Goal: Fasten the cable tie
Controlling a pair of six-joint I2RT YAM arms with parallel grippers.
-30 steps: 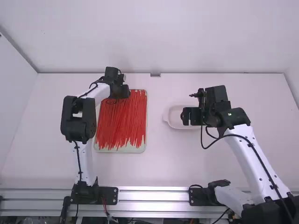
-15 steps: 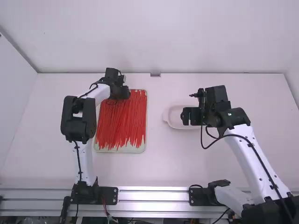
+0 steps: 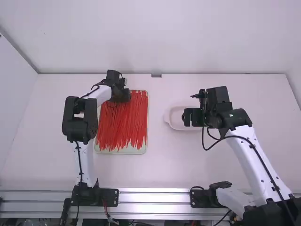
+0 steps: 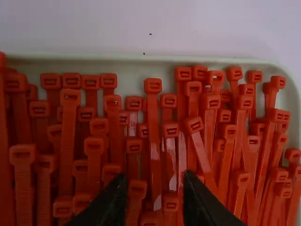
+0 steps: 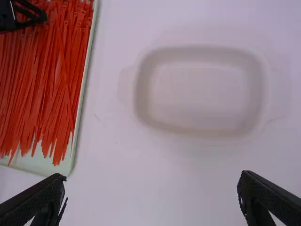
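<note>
We judged the cable ties (image 3: 123,121) light, springy and slick, best pinched singly just behind a head. They lay heaped in the tray (image 3: 120,150) at nine o'clock on the table (image 3: 47,117). Our left gripper (image 4: 154,182) hung at the tray's twelve o'clock end, half open astride the heads, holding nothing. The right gripper (image 5: 151,190) gaped empty over the dish (image 5: 202,52). Neither had more than barely moved in the last second.

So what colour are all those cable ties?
The cable ties are orange-red; left wrist view shows it best.
</note>
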